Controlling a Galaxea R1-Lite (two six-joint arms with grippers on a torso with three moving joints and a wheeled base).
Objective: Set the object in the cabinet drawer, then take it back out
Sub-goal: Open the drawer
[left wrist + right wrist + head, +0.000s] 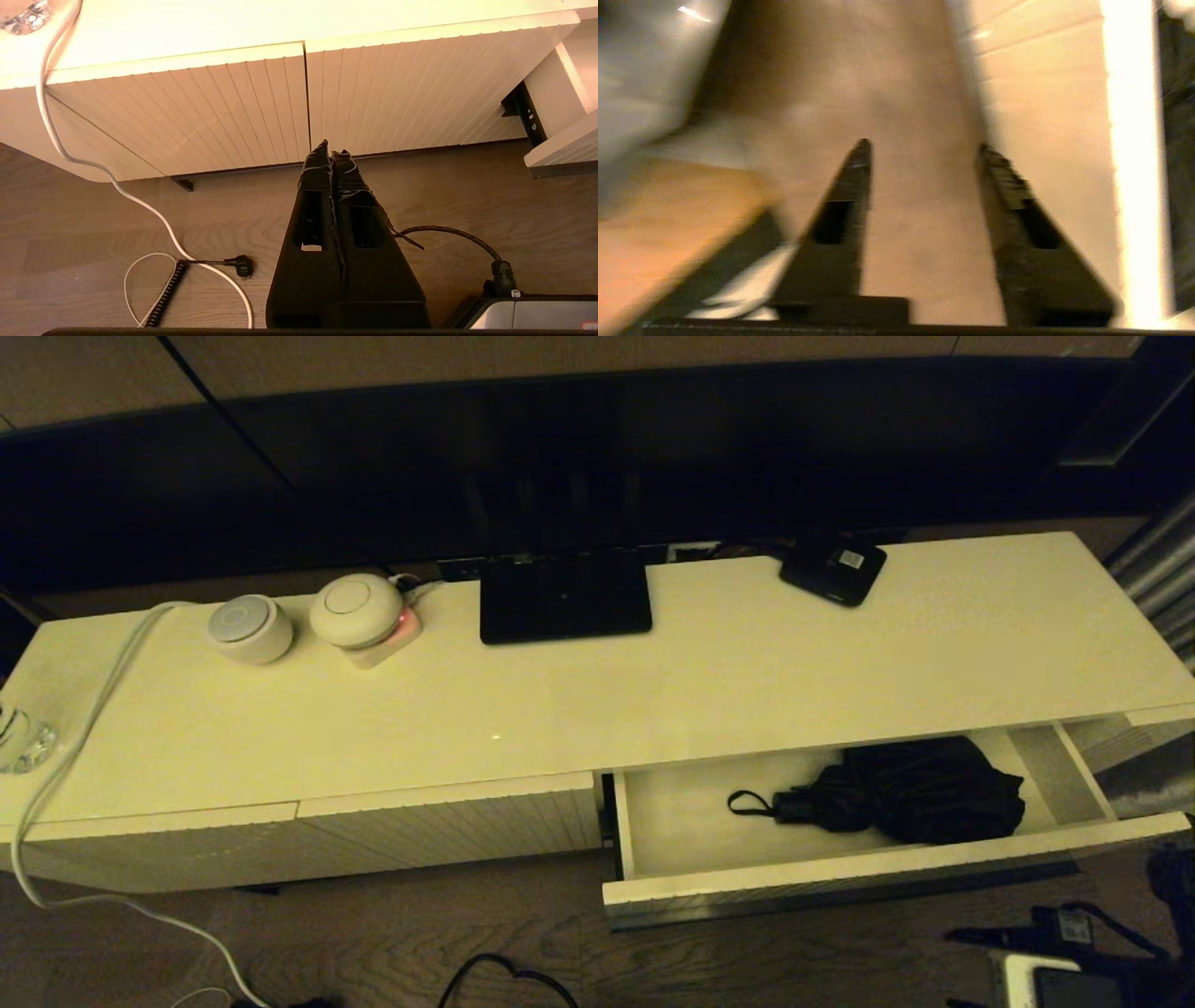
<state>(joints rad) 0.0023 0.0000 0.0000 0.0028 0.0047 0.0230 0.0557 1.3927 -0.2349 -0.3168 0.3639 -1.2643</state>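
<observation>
The cabinet drawer (pixel 840 873) stands pulled out at the right of the low cream cabinet, and its corner also shows in the left wrist view (pixel 565 144). Inside it lies the object (pixel 920 789), a black folding umbrella with its handle and wrist loop pointing left. Only my right gripper shows in the head view. My left gripper (pixel 331 147) is shut and empty, low over the wooden floor in front of the closed ribbed fronts. In its blurred wrist view, my right gripper (pixel 924 145) has its fingers apart with only pale surface between them.
On the cabinet top are a flat black box with a white label (pixel 834 567), a black stand (pixel 565 595), two round white devices (pixel 249 627) and a white cable (pixel 84 728). Cables (pixel 154 224) lie on the floor. My right gripper is at the lower right.
</observation>
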